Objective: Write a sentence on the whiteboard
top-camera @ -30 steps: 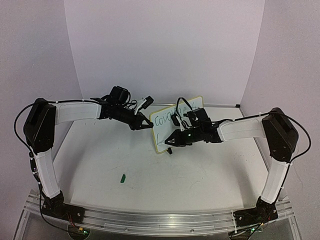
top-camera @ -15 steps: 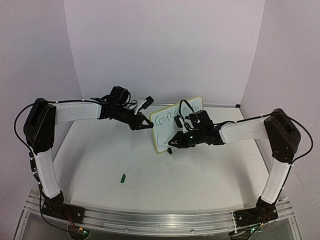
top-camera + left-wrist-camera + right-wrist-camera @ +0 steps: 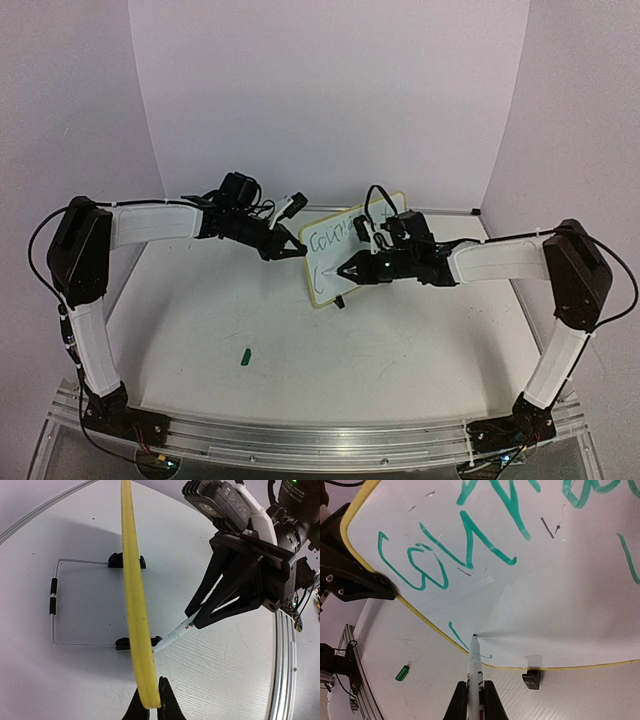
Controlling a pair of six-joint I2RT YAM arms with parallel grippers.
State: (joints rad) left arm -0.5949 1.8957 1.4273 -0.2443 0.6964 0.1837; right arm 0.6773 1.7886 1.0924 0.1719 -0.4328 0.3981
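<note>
Writing is under way on the whiteboard [image 3: 322, 284], which stands propped near upright on small black feet at the middle of the table, between the two arms.

Position of the task item: the sentence [image 3: 470, 535] is only partly legible. The top external view shows green letters "Cour" along the upper line, the rest hidden behind the right arm. Below it is a single short stroke at the board's lower left.

Key relation: the marker [image 3: 475, 672] points straight ahead from the right gripper [image 3: 474, 696], its tip touching the board face beside that short stroke and just above the bottom rim. Unmarked white surface lies to the right of the tip in the right wrist view, along the board's long axis. In my judgement the second line must run that way, so the right arm does the stroke work.

Right gripper: fingers closed tight on the marker barrel.

Left gripper [image 3: 150, 703]: clamped on the pale-yellow rim at the board's left edge and seen edge-on in the left wrist view; it steadies the board.

Other items: a wire stand [image 3: 54, 605] behind the board; a green cap [image 3: 246, 354] lying on the table well apart from both grippers.

Risk: pen pressure could tip the board backward.
</note>
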